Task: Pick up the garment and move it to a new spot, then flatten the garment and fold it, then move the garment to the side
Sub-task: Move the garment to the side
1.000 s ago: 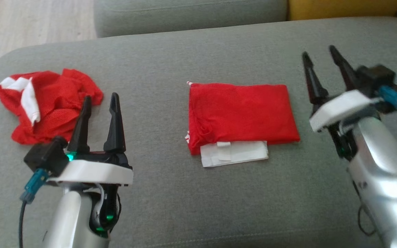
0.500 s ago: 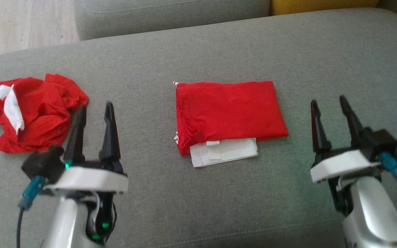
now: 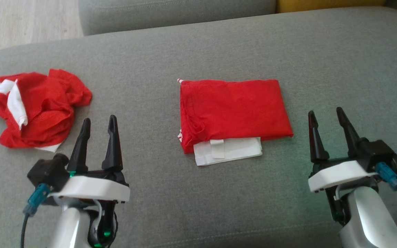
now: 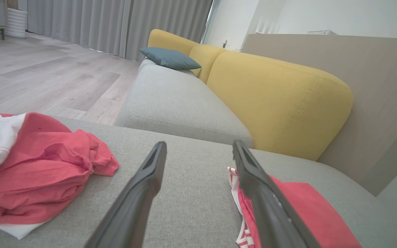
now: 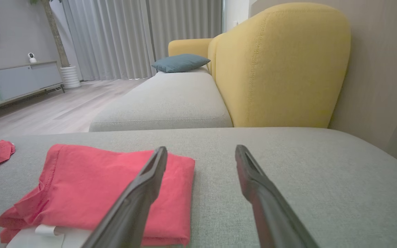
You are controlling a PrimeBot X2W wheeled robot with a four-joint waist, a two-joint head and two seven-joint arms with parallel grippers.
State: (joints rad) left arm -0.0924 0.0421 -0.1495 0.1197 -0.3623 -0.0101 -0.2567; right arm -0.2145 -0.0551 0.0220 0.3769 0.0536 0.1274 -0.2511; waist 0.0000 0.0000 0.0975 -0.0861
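A red garment (image 3: 233, 112) lies folded into a flat rectangle at the middle of the grey sofa cushion (image 3: 198, 51), with a white folded part (image 3: 229, 151) sticking out at its near edge. A second red and white garment (image 3: 36, 108) lies crumpled at the far left. My left gripper (image 3: 99, 119) is open and empty, just near and right of the crumpled heap. On the right, my right gripper (image 3: 325, 111) is also open and empty, apart from the folded garment's right edge. The left wrist view has the left gripper (image 4: 199, 144) between both garments. The right gripper (image 5: 201, 148) points past the folded garment (image 5: 115, 186).
A second grey seat cushion (image 3: 171, 13) adjoins the far edge, with yellow backrests (image 4: 274, 103) and a blue pillow (image 4: 169, 58) beyond. Wooden floor (image 3: 22, 24) lies past the cushion's far left corner. Bare cushion surrounds the folded garment on all sides.
My right gripper has drawn back from the far right of the cushion to the near right, still open. The left gripper pulled back a little. The camera shifted slightly; both garments lie as before.
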